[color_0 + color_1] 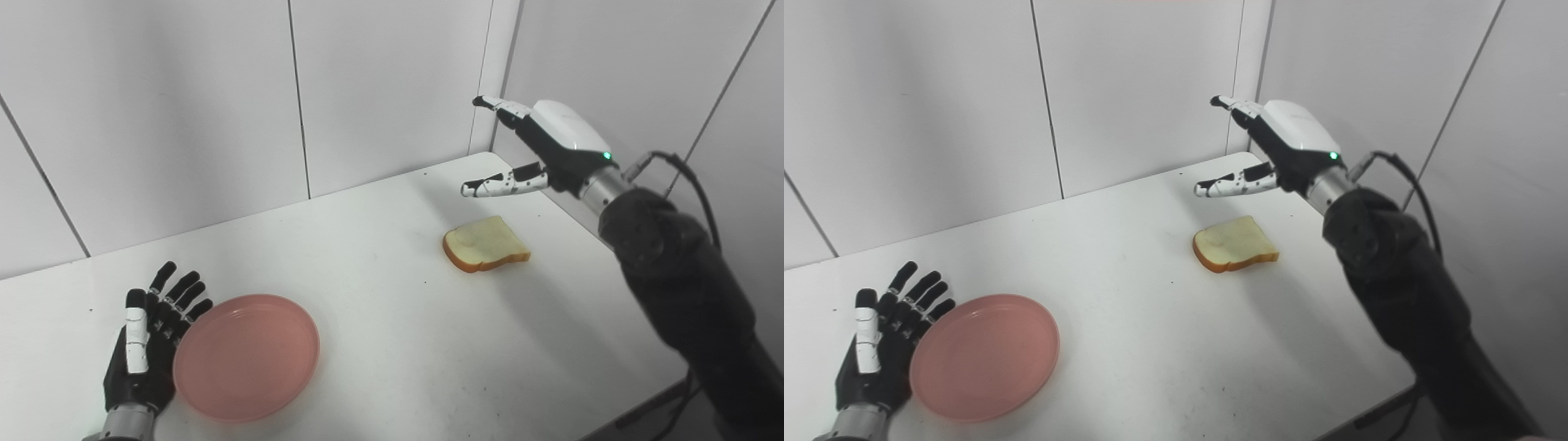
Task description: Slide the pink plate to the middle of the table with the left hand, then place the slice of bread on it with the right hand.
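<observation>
The pink plate [246,356] lies flat near the table's front left. My left hand [147,343] rests against the plate's left rim, palm toward it, fingers spread and holding nothing. A slice of bread [486,244] with a brown crust lies flat on the right part of the table. My right hand [539,147] hovers in the air above and behind the bread, open, fingers and thumb apart, not touching it.
The white table [380,318] meets white wall panels [184,110] at the back and right. Its front right edge [643,398] runs under my right arm. A black cable [686,171] loops off the right forearm.
</observation>
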